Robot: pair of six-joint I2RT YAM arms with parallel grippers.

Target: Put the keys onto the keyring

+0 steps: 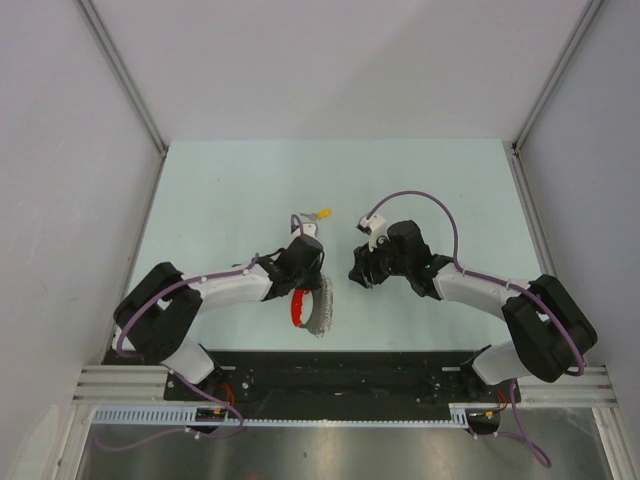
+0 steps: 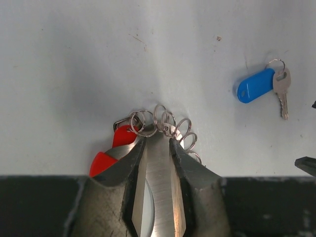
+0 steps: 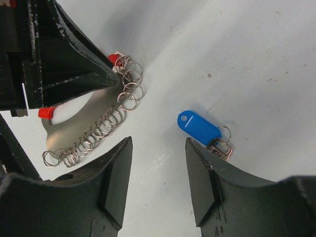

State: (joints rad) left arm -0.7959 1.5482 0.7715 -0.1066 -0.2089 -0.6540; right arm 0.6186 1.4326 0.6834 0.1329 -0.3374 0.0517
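The keyring (image 2: 168, 121) is a curved silver plate with a red handle and a row of small rings along its edge. My left gripper (image 2: 157, 139) is part open over that plate, which lies on the table (image 1: 220, 200). From above, the keyring (image 1: 312, 305) lies below the left gripper (image 1: 305, 270). A key with a blue cap (image 3: 198, 127) lies flat on the table, just beyond my right gripper (image 3: 158, 143), which is open with nothing between its fingers. The same blue key (image 2: 255, 85) shows at the right in the left wrist view. A key with a yellow cap (image 1: 322, 213) lies farther back.
The two grippers face each other near the table's middle, the right gripper (image 1: 360, 272) a short gap from the left. White walls stand round the pale green table on three sides. A black rail (image 1: 340, 375) runs along the near edge.
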